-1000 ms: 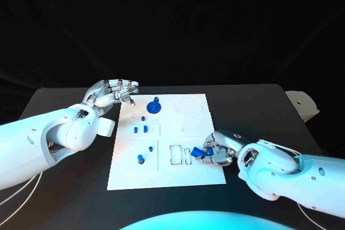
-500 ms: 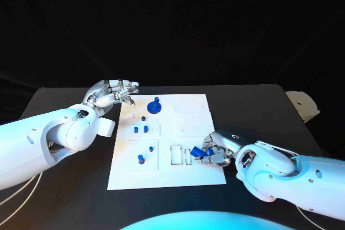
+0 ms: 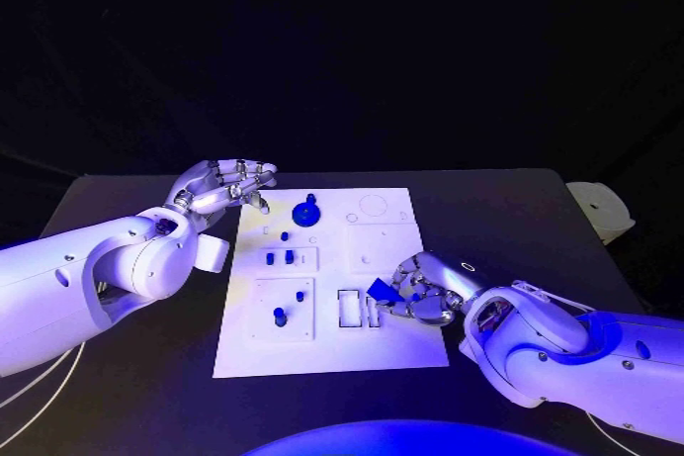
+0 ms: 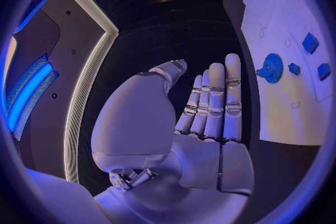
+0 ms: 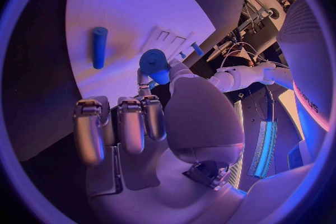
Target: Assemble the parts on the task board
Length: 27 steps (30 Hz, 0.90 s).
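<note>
The white task board (image 3: 392, 342) lies in the middle of the black table. On it stand a blue gear (image 3: 305, 213) and several small blue parts, such as one (image 3: 280, 318) near its front left. My right hand (image 3: 425, 296) hovers over the board's right side beside two rectangular slots (image 3: 349, 308) and pinches a blue part (image 3: 383, 290). The right wrist view shows that part (image 5: 155, 63) between thumb and finger, and a blue cylinder (image 5: 98, 47) lying on the board (image 5: 133, 0). My left hand (image 3: 221, 187) holds nothing at the board's far left corner, its fingers (image 4: 217, 101) stretched out near the gear (image 4: 271, 68).
A white object (image 3: 599, 209) sits at the table's right edge. Bare black table (image 3: 128, 209) lies to the left of the board and another strip (image 3: 499, 219) to its right.
My right hand has shifted slightly left and away from me over the board, carrying the blue part. The left hand has stayed where it was.
</note>
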Available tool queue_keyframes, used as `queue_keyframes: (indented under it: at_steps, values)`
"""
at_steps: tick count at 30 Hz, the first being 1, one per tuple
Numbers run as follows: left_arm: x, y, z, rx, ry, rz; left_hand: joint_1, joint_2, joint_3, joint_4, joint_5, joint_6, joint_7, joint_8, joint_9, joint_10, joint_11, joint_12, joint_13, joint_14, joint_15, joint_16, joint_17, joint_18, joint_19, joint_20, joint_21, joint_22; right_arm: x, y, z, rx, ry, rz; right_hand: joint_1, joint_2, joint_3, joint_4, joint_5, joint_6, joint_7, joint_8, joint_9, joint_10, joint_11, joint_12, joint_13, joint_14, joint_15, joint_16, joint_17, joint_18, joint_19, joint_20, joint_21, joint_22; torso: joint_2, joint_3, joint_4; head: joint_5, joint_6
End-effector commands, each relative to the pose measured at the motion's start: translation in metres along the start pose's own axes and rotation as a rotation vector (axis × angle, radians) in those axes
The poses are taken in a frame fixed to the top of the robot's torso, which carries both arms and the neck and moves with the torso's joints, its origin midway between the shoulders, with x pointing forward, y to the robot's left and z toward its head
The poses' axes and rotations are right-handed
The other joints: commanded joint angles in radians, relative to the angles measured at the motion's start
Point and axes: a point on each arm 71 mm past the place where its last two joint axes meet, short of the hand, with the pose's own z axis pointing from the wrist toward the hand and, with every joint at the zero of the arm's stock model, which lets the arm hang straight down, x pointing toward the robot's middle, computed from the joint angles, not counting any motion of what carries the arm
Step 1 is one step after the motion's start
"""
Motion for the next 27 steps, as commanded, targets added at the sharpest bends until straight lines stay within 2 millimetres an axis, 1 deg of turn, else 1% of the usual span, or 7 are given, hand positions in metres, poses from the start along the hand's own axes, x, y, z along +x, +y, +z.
queue_keyframes:
  at_steps: [1,4,12,14,15,22,27]
  values:
    - [0.003,-0.001,0.001,0.005,0.013,-0.006,0.005,0.004,-0.004,-0.002,0.000,-0.005,0.000,0.006,-0.001,-0.007,-0.002,0.007,0.001,-0.005,-0.002,0.004,-0.002,0.006,0.009,-0.001,-0.005,-0.002,0.001,0.004,0.002,-0.011,0.003,0.059,-0.008,0.026,0.006,-0.002,0.006,0.035,-0.029,0.029,0.017,0.028,-0.006,0.005,0.156,0.092,-0.005,0.004,0.197,-0.012,0.102,-0.008,0.003,0.261,0.001,-0.0005,0.0005,0.002,0.000]
    - [0.004,-0.001,0.001,0.005,0.015,-0.007,0.007,0.004,-0.003,-0.003,0.001,-0.005,0.000,0.007,-0.001,-0.008,-0.002,0.007,0.001,-0.005,-0.002,0.004,-0.002,0.006,0.009,-0.001,-0.005,-0.002,0.006,0.008,0.005,-0.013,0.035,0.066,-0.016,0.024,0.005,-0.002,0.009,0.034,-0.029,0.030,0.017,0.029,-0.006,0.005,0.157,0.092,-0.005,0.004,0.197,-0.012,0.102,-0.008,0.002,0.260,0.001,-0.0016,0.0001,0.005,-0.001]
    - [0.005,-0.001,0.001,0.005,0.019,-0.009,0.009,0.005,-0.003,-0.004,0.001,-0.005,0.000,0.007,-0.001,-0.009,-0.002,0.008,0.001,-0.005,-0.002,0.004,-0.002,0.006,0.009,-0.001,-0.005,-0.002,0.022,0.017,0.017,-0.024,0.133,0.067,-0.075,0.026,-0.001,-0.001,-0.010,0.036,-0.028,0.037,0.018,0.032,-0.005,0.007,0.161,0.091,-0.004,0.003,0.196,-0.011,0.100,-0.008,-0.004,0.259,0.002,0.0000,0.0020,0.009,-0.004]
    - [0.006,-0.001,0.001,0.005,0.020,-0.009,0.010,0.005,-0.002,-0.004,0.001,-0.005,0.000,0.008,-0.001,-0.010,-0.002,0.009,0.002,-0.006,-0.002,0.004,-0.002,0.006,0.010,-0.001,-0.006,-0.002,0.026,0.019,0.019,-0.027,0.145,0.073,-0.113,0.029,-0.010,-0.002,0.009,0.038,-0.029,0.042,0.020,0.035,-0.005,0.011,0.166,0.092,-0.005,0.003,0.196,-0.011,0.100,-0.008,-0.005,0.258,0.002,-0.0002,0.0029,0.009,-0.003]
    - [0.006,-0.001,0.001,0.005,0.020,-0.009,0.010,0.005,-0.002,-0.004,0.001,-0.005,0.000,0.008,-0.001,-0.010,-0.002,0.009,0.002,-0.006,-0.002,0.004,-0.002,0.006,0.010,-0.001,-0.006,-0.002,0.027,0.019,0.020,-0.027,0.148,0.075,-0.134,0.025,-0.019,-0.002,0.045,0.039,-0.030,0.046,0.022,0.037,-0.007,0.013,0.169,0.091,-0.006,0.003,0.195,-0.010,0.099,-0.008,-0.006,0.258,0.002,-0.0002,0.0033,0.009,-0.001]
    - [0.006,-0.001,0.001,0.003,0.019,-0.009,0.011,0.005,-0.002,-0.005,0.001,-0.005,0.000,0.008,-0.001,-0.010,-0.002,0.010,0.002,-0.006,-0.002,0.005,-0.002,0.006,0.010,-0.001,-0.006,-0.003,0.029,0.016,0.027,-0.012,0.135,0.065,-0.174,0.028,-0.040,-0.001,0.044,0.045,-0.034,0.059,0.028,0.050,-0.010,0.029,0.187,0.092,-0.008,0.004,0.198,-0.011,0.100,-0.010,-0.003,0.259,0.001,-0.0010,-0.0004,0.014,-0.001]
    - [0.006,-0.001,0.001,0.002,0.020,-0.009,0.012,0.005,-0.001,-0.005,0.001,-0.005,0.000,0.008,-0.001,-0.010,-0.002,0.010,0.002,-0.006,-0.002,0.005,-0.002,0.006,0.010,-0.001,-0.006,-0.003,0.029,0.014,0.031,-0.007,0.131,0.050,-0.186,0.030,-0.049,-0.001,0.040,0.048,-0.036,0.065,0.031,0.056,-0.011,0.037,0.196,0.093,-0.009,0.005,0.201,-0.012,0.101,-0.011,0.001,0.260,0.002,0.0009,0.0002,0.017,-0.001]
